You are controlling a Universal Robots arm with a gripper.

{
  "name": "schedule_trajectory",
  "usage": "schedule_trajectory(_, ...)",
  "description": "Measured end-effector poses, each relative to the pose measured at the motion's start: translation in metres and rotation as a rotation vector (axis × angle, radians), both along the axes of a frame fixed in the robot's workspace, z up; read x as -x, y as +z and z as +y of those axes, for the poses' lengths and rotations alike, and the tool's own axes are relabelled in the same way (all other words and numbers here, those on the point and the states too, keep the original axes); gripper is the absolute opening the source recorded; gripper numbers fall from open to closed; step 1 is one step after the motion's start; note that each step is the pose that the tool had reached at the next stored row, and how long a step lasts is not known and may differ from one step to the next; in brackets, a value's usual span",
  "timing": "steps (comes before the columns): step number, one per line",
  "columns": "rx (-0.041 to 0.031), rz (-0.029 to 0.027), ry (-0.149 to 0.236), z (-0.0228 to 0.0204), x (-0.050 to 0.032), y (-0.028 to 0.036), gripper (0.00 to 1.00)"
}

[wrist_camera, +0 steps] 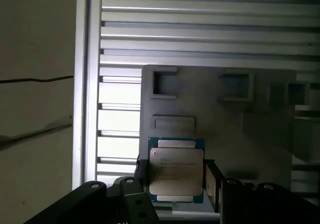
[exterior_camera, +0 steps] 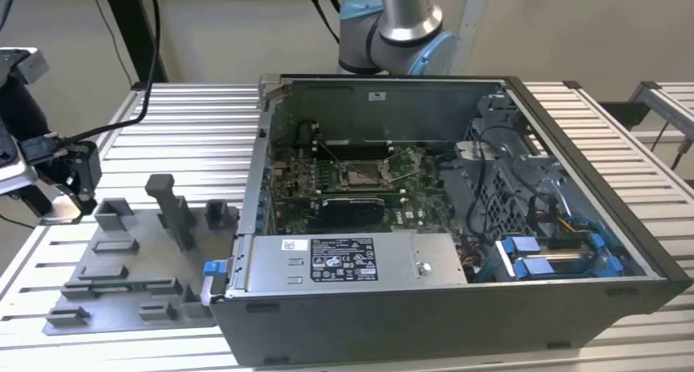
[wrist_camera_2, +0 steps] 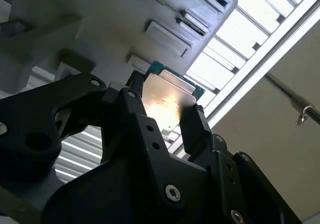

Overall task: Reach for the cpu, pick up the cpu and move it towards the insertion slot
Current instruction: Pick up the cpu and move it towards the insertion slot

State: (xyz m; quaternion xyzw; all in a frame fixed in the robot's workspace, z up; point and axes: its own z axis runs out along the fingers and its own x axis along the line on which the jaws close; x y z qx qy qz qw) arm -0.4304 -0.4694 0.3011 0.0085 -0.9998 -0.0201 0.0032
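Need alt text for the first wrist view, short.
The cpu, a silvery square plate edged in green, sits clamped between the fingers of the black gripper. Behind it lie a grey fixture plate with recesses and a slatted metal table.

The cpu [wrist_camera: 176, 170] has a smooth silvery metal lid, glaring glossy in the second wrist view, with a green board rim. Matt black gripper [wrist_camera: 176, 181]; matt grey plastic fixture [exterior_camera: 119, 274]; ribbed satin metal table [exterior_camera: 607, 120]. Dull dark-grey metal case [exterior_camera: 434, 315], shiny metal frame on the slot [exterior_camera: 362, 175].
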Motion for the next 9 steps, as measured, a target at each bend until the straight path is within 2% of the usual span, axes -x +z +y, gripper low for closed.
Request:
schedule_trajectory(3, 0.0001, 0.0001, 0.000, 0.0000, 0.0000, 0.0082, 0.00)
schedule_trajectory(9, 0.0001, 0.0000, 0.000, 0.0000, 0.0000, 0.0302, 0.00)
